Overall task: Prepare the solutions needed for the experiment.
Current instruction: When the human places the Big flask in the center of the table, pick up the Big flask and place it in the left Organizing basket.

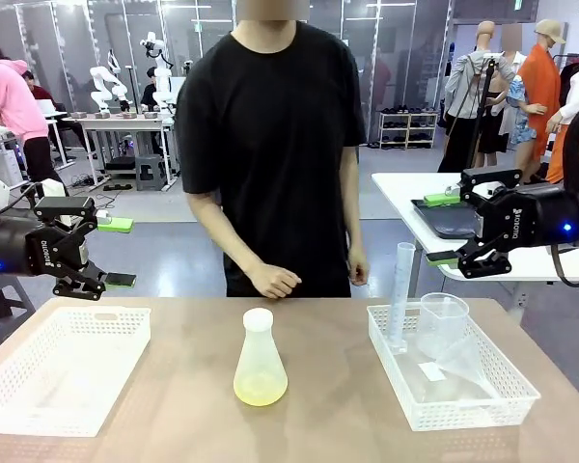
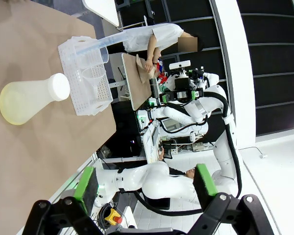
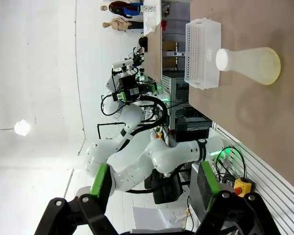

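A frosted conical flask (image 1: 261, 362) with a white cap stands upright at the table's middle. It holds a shallow layer of pale yellow-green solution (image 1: 261, 390). My left gripper (image 1: 117, 253) hovers open above the table's far left edge, well clear of the flask. My right gripper (image 1: 444, 229) hangs open above the far right, over the basket. The left wrist view shows the flask (image 2: 24, 100) far ahead of the left gripper (image 2: 144, 183), nothing between its green pads. The right wrist view shows the flask (image 3: 252, 63) beyond the empty right gripper (image 3: 154, 185).
An empty white basket (image 1: 39, 405) lies at the left. A second white basket (image 1: 507, 386) at the right holds a tall graduated cylinder (image 1: 401, 289) and a clear beaker (image 1: 444, 323). A person stands at the far edge, one hand (image 1: 275, 280) resting near the table.
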You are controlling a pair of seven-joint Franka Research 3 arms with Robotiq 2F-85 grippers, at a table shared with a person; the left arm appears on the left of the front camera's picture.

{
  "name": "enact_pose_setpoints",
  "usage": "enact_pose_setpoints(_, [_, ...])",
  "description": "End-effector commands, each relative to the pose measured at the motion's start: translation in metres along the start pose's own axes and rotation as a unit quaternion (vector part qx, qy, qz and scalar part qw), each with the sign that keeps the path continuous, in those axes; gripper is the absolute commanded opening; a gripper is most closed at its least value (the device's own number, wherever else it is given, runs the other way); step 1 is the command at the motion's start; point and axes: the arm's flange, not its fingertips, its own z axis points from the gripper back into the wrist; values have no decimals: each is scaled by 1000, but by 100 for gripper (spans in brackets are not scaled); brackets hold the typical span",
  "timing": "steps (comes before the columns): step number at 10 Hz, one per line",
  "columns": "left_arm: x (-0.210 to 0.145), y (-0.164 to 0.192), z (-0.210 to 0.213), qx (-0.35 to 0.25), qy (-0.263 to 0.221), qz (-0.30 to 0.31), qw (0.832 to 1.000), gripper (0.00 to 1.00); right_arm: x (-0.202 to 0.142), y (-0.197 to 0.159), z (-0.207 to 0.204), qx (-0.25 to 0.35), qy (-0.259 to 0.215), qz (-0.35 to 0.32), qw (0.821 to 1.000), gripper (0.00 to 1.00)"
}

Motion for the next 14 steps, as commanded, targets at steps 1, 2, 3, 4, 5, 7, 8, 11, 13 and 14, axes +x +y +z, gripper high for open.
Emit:
enact_pose_setpoints(1, [1, -2, -1, 0, -4, -3, 1000, 100, -1, 2, 0, 1, -1, 4, 1000, 89])
enact_pose_setpoints(2, [1, -2, -1, 0, -4, -3, 1000, 100, -1, 2, 0, 1, -1, 4, 1000, 89])
enact_pose_setpoints(3, [1, -2, -1, 0, -4, -3, 1000, 100, -1, 2, 0, 1, -1, 4, 1000, 89])
enact_pose_setpoints(4, [1, -2, -1, 0, -4, -3, 1000, 100, -1, 2, 0, 1, -1, 4, 1000, 89])
enact_pose_setpoints(5, [1, -2, -1, 0, -4, -3, 1000, 100, -1, 2, 0, 1, -1, 4, 1000, 89])
enact_pose_setpoints(7, [14, 9, -2, -14, 4, -2, 1000, 100, -1, 2, 0, 1, -1, 4, 1000, 89])
enact_pose_setpoints(8, [33, 21, -8, -9, 3, -23, 1000, 100, -1, 2, 0, 1, -1, 4, 1000, 89])
enact_pose_setpoints(11, [104, 55, -29, -21, 30, -117, 992, 100, -1, 2, 0, 1, -1, 4, 1000, 89])
enact_pose_setpoints(13, [135, 80, -40, 0, 71, -266, 961, 100, -1, 2, 0, 1, -1, 4, 1000, 89])
enact_pose_setpoints(14, [141, 87, -47, -6, 82, -280, 957, 100, -1, 2, 0, 1, -1, 4, 1000, 89])
